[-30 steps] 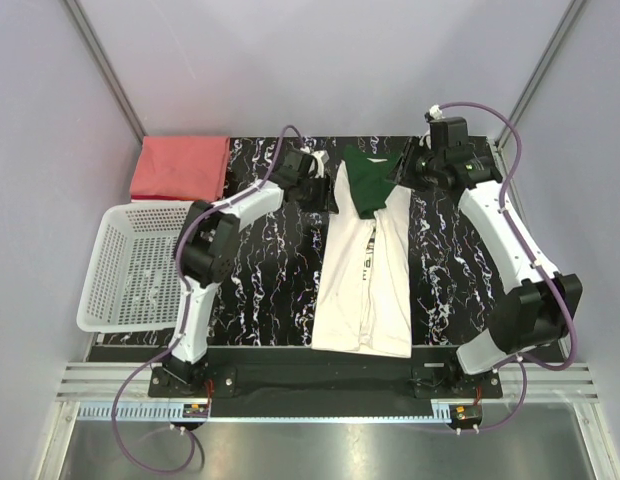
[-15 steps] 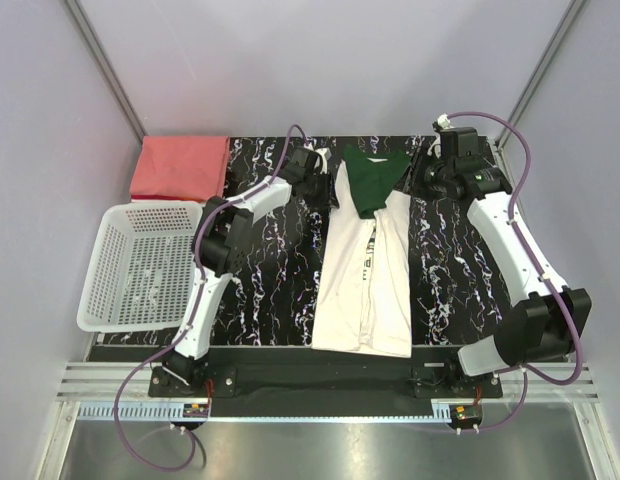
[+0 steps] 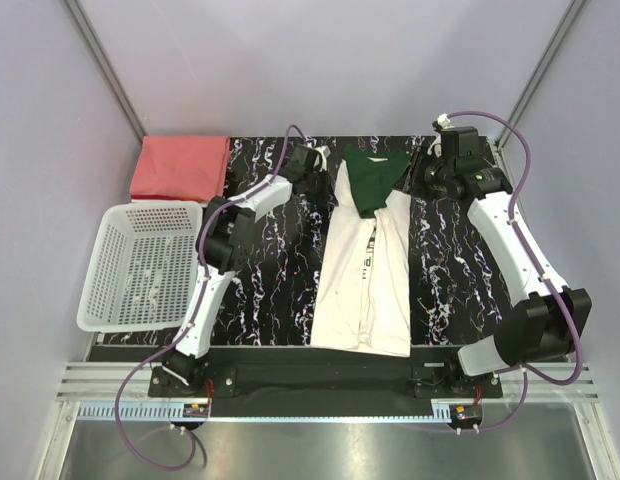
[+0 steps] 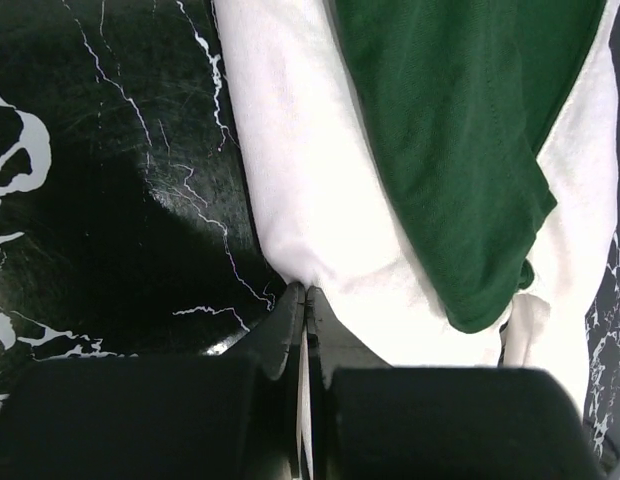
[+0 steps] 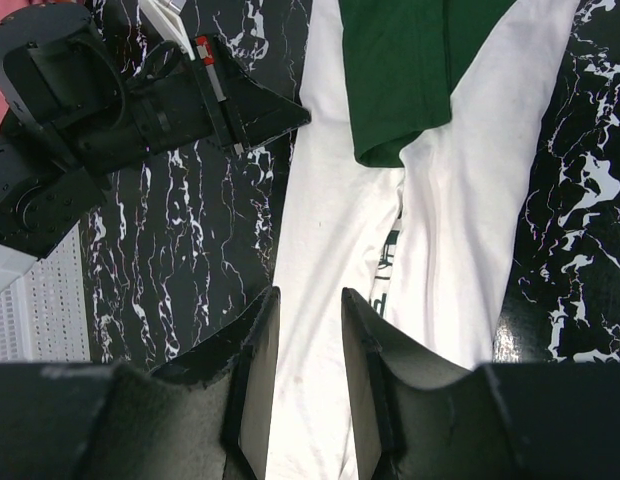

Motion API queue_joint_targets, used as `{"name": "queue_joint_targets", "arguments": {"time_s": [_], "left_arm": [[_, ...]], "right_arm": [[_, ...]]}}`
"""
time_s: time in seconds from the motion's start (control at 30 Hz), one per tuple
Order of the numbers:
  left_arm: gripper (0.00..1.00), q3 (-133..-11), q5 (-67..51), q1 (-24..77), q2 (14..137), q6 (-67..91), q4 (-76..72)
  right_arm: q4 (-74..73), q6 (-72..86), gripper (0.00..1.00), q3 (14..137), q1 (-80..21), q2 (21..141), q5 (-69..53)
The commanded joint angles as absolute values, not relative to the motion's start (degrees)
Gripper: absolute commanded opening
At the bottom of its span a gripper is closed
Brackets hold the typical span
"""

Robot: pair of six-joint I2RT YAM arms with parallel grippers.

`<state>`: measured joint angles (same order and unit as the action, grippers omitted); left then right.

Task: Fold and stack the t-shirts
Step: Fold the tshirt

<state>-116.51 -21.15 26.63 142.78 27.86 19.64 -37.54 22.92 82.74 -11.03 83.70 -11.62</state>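
Observation:
The cream-white t-shirt (image 3: 362,285) lies as a long narrow strip down the middle of the black marbled table, its dark green part (image 3: 371,180) folded over the far end. My left gripper (image 3: 330,192) is at the shirt's far left edge. The left wrist view shows this gripper (image 4: 308,292) shut, with white cloth (image 4: 310,180) pinched between the fingertips. Off the far right corner, my right gripper (image 3: 421,178) hovers open; in its own view the right gripper (image 5: 308,298) has nothing between its fingers. The salmon-red t-shirt (image 3: 180,167) sits folded at the back left.
A white mesh basket (image 3: 130,265) stands at the left edge of the table, in front of the salmon-red shirt. Bare marbled tabletop (image 3: 270,280) shows on both sides of the cream-white shirt. Grey walls close in the back and sides.
My left gripper moved up to the shirt's far left edge and closed on the white cloth. My right gripper drew back to the right, away from the green part.

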Motion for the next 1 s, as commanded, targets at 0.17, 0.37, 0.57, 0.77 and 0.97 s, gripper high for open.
{"name": "queue_joint_targets", "arguments": {"time_s": [0.17, 0.37, 0.57, 0.77, 0.97], "left_arm": [[0.00, -115.8, -17.8, 22.9, 142.0, 30.0, 19.3], [0.00, -112.5, -17.3, 21.0, 139.7, 30.7, 18.3], [0.00, -111.5, -17.4, 19.6, 139.0, 31.0, 17.8], [0.00, -109.6, -16.8, 17.7, 136.8, 30.4, 17.7], [0.44, -107.3, -21.3, 17.0, 129.0, 28.1, 18.7]], "right_arm": [[-35.9, 22.4, 0.39, 84.6, -10.3, 83.6, -12.3], [-35.7, 22.2, 0.39, 83.6, -10.2, 84.6, -11.9], [-35.5, 22.7, 0.39, 81.7, -10.2, 85.5, -13.1], [-35.1, 24.1, 0.38, 77.6, -10.2, 84.3, -13.0], [-35.0, 24.9, 0.38, 73.0, -10.2, 80.3, -14.3]]}}
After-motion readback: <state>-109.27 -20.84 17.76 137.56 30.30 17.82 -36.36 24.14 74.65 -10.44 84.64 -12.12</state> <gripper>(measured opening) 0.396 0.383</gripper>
